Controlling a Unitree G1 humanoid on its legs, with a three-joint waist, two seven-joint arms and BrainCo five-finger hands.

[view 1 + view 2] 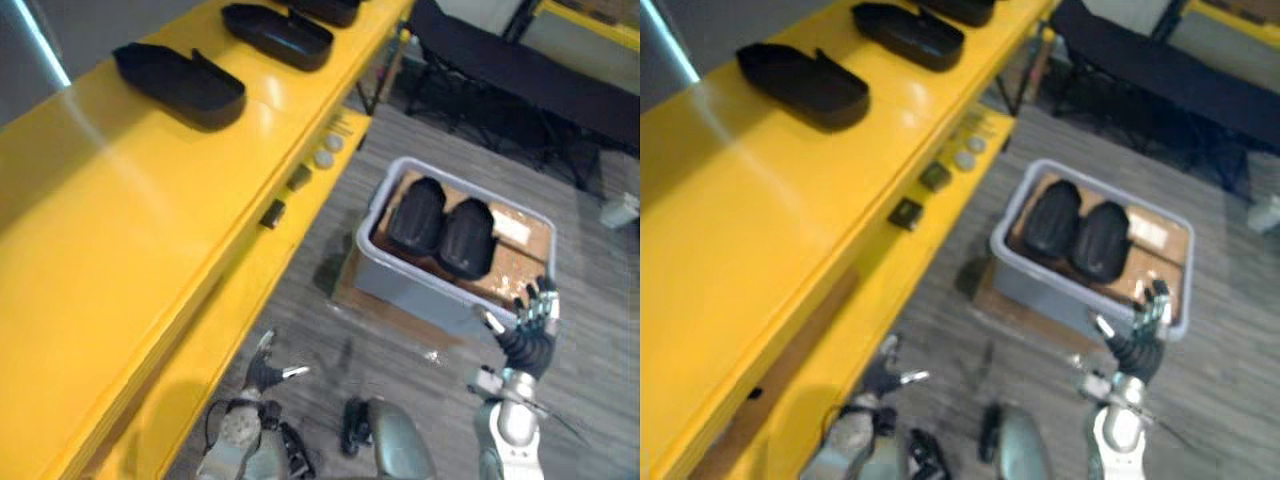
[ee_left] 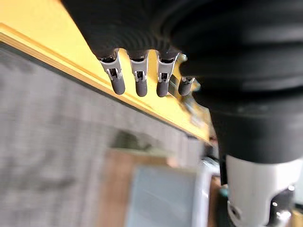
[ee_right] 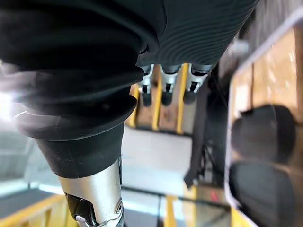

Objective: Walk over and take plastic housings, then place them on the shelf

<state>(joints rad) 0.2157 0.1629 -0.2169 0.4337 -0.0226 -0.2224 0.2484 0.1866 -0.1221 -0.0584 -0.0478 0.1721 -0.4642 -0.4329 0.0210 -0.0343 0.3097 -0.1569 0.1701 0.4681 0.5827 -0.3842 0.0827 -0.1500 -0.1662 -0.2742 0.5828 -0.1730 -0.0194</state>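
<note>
Right hand [image 1: 535, 320] at lower right of the left eye view, fingers straight and a little spread, holding nothing, just beside the near right corner of the bin [image 1: 400, 285]. Inside, two housings [image 1: 468, 238] side by side, domed side up, long axes running up the frame (roughly away from the robot), up and left of that hand. Left hand [image 1: 265, 372] at lower centre-left, relaxed and empty too, near the shelf [image 1: 120, 220] front, well apart from the bin. Nearer by far: the right. Probably next: a turn to face the bin. Other housings [image 1: 180, 85] already on the shelf, upper left.
</note>
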